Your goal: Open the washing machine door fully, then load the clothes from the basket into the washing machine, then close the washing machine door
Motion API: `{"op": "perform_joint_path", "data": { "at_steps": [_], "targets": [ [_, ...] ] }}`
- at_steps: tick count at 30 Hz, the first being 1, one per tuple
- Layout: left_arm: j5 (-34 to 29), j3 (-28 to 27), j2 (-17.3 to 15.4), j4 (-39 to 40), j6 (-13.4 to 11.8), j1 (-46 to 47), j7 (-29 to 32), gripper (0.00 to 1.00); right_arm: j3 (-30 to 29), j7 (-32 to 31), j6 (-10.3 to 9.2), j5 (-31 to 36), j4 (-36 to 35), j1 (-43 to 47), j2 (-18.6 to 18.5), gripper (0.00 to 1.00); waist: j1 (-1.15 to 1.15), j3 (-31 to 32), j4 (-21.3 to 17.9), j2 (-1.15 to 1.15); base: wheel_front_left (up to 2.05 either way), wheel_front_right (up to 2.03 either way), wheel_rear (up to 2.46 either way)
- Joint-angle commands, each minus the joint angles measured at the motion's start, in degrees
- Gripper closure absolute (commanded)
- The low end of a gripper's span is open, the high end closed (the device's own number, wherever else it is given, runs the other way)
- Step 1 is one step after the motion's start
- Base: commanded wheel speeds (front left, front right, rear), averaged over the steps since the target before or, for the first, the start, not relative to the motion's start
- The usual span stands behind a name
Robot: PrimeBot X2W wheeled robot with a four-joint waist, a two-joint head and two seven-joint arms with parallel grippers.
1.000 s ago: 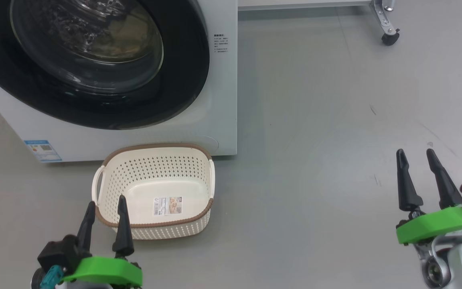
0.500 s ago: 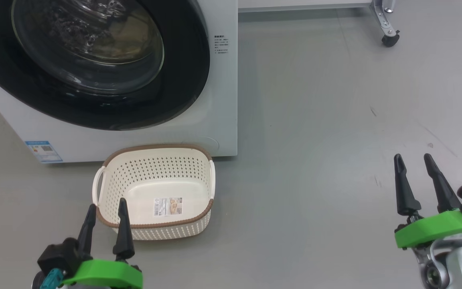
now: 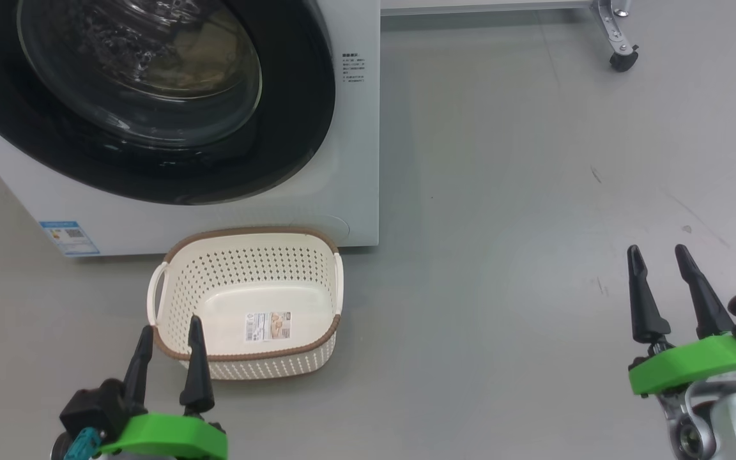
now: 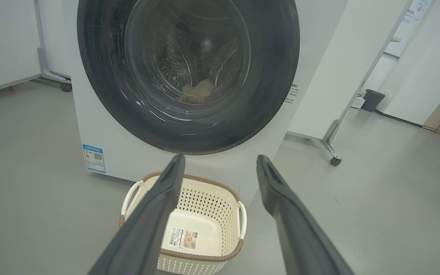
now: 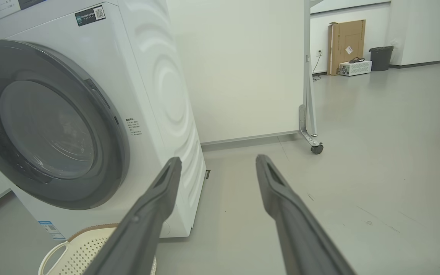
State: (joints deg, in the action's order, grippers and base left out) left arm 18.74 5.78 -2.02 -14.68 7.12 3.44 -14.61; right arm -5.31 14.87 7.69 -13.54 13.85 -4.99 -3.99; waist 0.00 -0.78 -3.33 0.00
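Observation:
The white washing machine [image 3: 355,160] stands ahead on the left, its black-rimmed washing machine door [image 3: 278,147] flat against the front. Behind the door glass [image 4: 189,57] in the left wrist view, a pale cream heap of clothes [image 4: 199,89] lies low in the steel drum. On the floor before the machine sits the cream basket [image 3: 246,268], with just a label sticker on its base. My left gripper [image 3: 170,324] hangs open at the basket's near left corner. My right gripper [image 3: 656,249] is open over bare floor, far right of the basket [image 5: 86,248].
A white rolling partition on casters [image 3: 622,61] stands behind and to the right of the machine. In the right wrist view a cardboard box [image 5: 348,46], a white crate and a dark bin [image 5: 380,57] line the far wall. Grey floor [image 3: 502,223] stretches right of the machine.
My right gripper has sunk slightly in the head view. The left gripper, basket and door have stayed put.

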Motion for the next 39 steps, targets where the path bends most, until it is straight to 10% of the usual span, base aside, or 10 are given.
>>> {"op": "perform_joint_path", "data": {
  "at_steps": [1, 17, 18, 39],
  "targets": [
    [0.4, -1.8, -0.9, 1.7, 0.4, 1.5, -0.4, 0.0, 1.3, 0.1, -0.2, 0.2, -1.8, -1.7, -0.5, 0.0, 0.0, 0.0, 0.0, 0.0, 0.0, 0.0, 0.0],
    [1.5, -1.8, -0.9, 1.5, 0.4, 1.6, -0.4, 0.0, 1.4, 0.1, -0.2, 0.0, -1.4, -1.6, -0.7, 0.0, 0.0, -0.1, 0.3, 0.0, 0.0, 0.0, 0.0],
    [1.6, 0.0, 0.0, -0.2, 0.0, 0.0, 0.0, 1.0, 0.1, 0.0, 0.0, 0.0, 0.4, 0.0, 0.0, 1.0, 0.0, -0.1, 0.3, 0.0, 0.0, 0.0, 0.0],
    [12.2, -1.1, -0.1, -2.9, 0.0, -0.8, 2.6, 1.0, 0.0, -3.1, -0.01, -11.1, 3.1, 0.9, 0.8, 1.0, 0.0, 0.0, 0.8, 0.0, 0.0, 0.0, 0.0]
  ]
}}
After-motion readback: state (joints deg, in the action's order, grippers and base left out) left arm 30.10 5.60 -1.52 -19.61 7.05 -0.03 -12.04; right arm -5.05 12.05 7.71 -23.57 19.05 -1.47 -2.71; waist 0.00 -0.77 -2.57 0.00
